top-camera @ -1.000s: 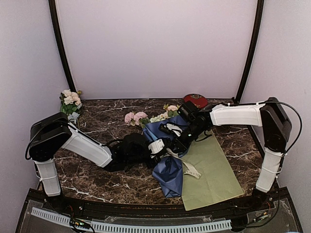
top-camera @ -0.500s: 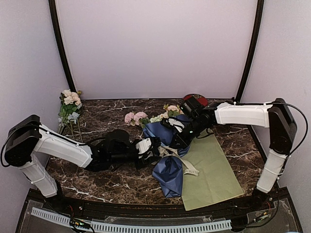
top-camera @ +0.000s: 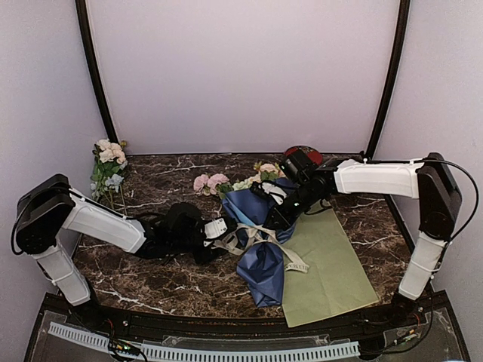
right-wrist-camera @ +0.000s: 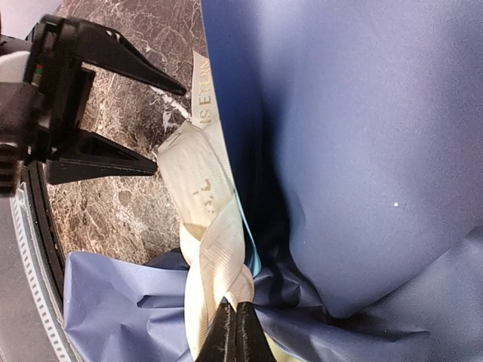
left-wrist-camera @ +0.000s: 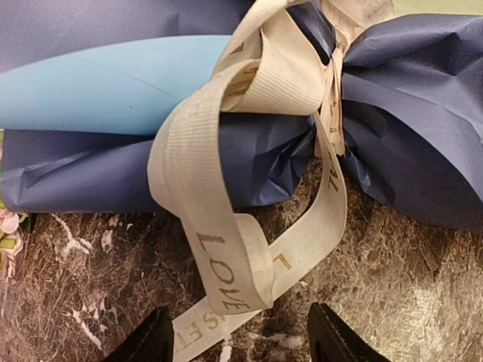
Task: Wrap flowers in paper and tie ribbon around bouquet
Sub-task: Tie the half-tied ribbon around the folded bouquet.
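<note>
**remote_op:** The ribbon is round the waist of the bouquet and crossed over itself, with a slack loop drooping onto the marble table. The flowers are rolled in the navy paper, so I'd call the wrapping done.

**knotnerd:** Grippers?

**remote_op:** My right gripper is pinched fully closed on the ribbon at the crossing. My left gripper is spread wide, gripping nothing. The loop's end sits right between its fingers.

**knotnerd:** What's left?

**remote_op:** Cinching, I reckon. There's no tight knot yet, and a loose tail trails onto the yellow-green sheet, away from both jaws.
</note>
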